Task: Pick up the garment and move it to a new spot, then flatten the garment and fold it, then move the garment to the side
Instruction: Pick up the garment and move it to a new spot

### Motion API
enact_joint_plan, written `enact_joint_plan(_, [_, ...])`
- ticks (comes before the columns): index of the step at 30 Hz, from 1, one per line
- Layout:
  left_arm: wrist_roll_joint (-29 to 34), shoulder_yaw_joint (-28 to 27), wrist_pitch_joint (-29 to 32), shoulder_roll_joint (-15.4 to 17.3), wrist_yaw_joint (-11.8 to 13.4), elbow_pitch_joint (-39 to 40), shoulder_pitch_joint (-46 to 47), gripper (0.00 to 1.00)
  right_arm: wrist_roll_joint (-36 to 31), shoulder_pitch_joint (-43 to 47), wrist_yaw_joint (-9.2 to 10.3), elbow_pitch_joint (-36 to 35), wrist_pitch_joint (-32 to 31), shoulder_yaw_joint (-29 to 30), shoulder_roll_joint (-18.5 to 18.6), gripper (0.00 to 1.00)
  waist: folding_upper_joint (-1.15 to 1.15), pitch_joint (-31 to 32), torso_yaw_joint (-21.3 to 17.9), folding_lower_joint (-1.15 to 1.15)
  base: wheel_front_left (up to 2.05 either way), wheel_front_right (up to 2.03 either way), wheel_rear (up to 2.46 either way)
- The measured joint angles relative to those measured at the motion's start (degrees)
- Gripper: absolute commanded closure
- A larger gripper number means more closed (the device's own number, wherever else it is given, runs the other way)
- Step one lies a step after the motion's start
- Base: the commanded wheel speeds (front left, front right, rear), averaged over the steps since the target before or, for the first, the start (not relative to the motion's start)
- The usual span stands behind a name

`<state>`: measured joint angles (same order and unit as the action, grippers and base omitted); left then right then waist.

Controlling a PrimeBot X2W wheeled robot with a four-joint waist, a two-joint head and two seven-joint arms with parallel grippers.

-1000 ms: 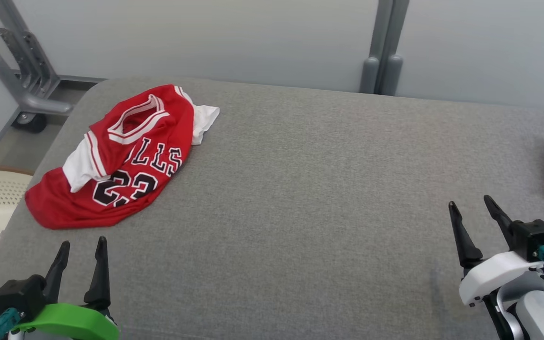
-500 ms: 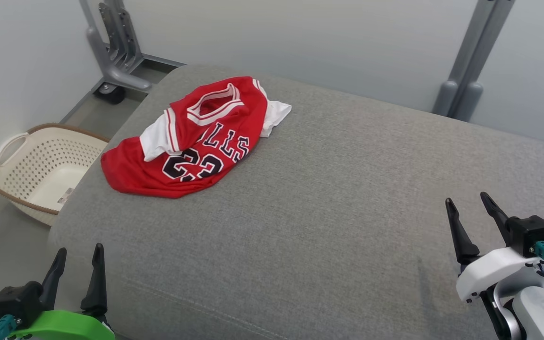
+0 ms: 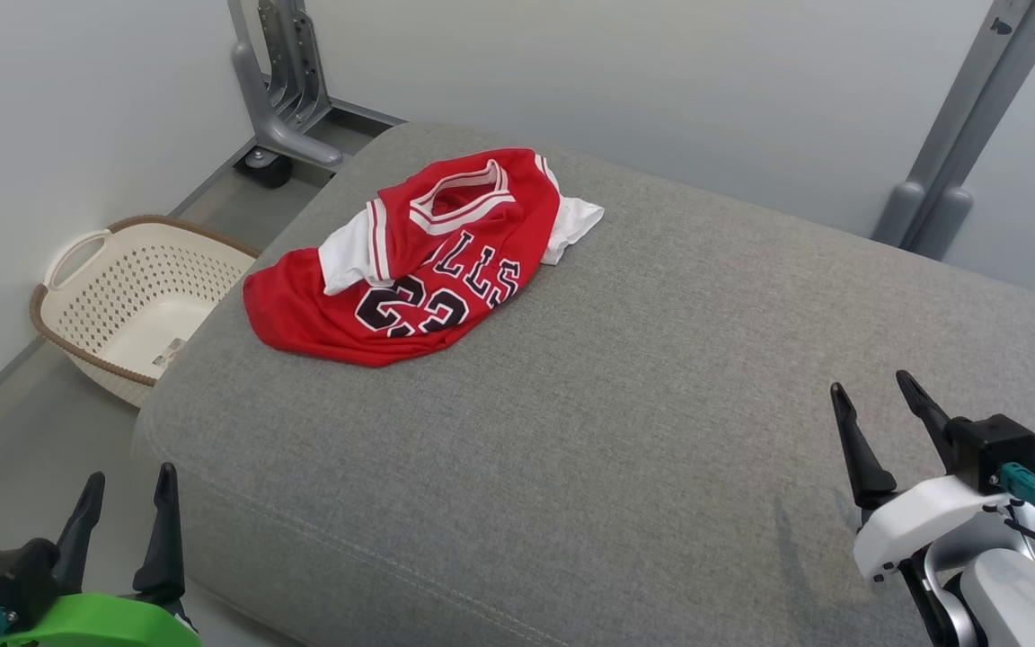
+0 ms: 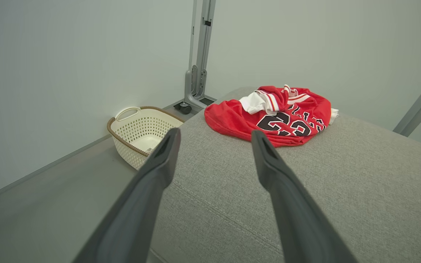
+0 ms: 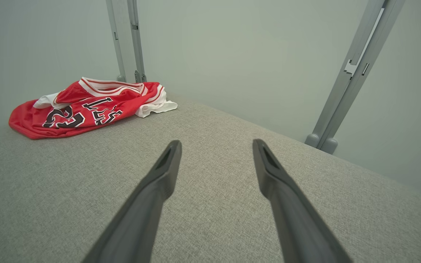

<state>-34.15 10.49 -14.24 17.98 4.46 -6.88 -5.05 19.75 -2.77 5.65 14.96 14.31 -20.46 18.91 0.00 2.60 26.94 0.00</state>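
Head view: L pincer (image 3: 128, 478) at lower left by the near-left corner of the grey padded tabletop (image 3: 625, 431), R pincer (image 3: 871, 388) at lower right over the fabric. Both have fingers spread, nothing held.

1 red jersey (image 3: 410, 270), crumpled at the far-left end, well apart from both. L wrist & head views give 1 cream basket (image 3: 122, 296) on the floor beside that end. R wrist view gives the jersey's white sleeve side.

2 grey metal posts (image 3: 284, 99) at the wall.

Lettering partly folded under: "LLS" & "23" legible. L pincer body cut off at the frame bottom.
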Motion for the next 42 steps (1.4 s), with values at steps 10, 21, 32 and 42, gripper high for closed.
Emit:
enact_joint_plan(10, [-0.9, -0.3, 0.0, 0.0, -0.8, 1.2, 0.0, 0.00, -0.1, -0.1, 0.09, -1.1, -0.2, 1.0, 0.6, 0.00, 0.00, -1.5, -0.5, 0.00, 0.00, 0.00, 0.00])
enact_joint_plan(21, [-6.0, -1.3, 4.1, 0.8, -3.8, 3.9, 6.9, 0.00, -2.5, -5.5, 0.52, -6.1, -3.0, 2.3, 4.6, 0.00, 0.00, -7.4, -0.4, 0.00, 0.00, 0.00, 0.00])
enact_joint_plan(32, [-12.8, -2.0, 16.8, 4.4, -5.8, 2.0, 20.8, 0.00, -4.2, -12.6, -0.09, -11.2, -6.9, 2.6, 7.9, 0.00, 0.00, -15.7, -1.8, 0.00, 0.00, 0.00, 0.00])
enact_joint_plan(42, [-18.8, -4.3, 25.0, 5.3, -5.9, -3.4, 31.1, 0.00, -6.3, -18.7, -1.41, -16.0, -10.4, 1.6, 9.5, 0.00, 0.00, -23.4, -5.0, 0.00, 0.00, 0.00, 0.00])
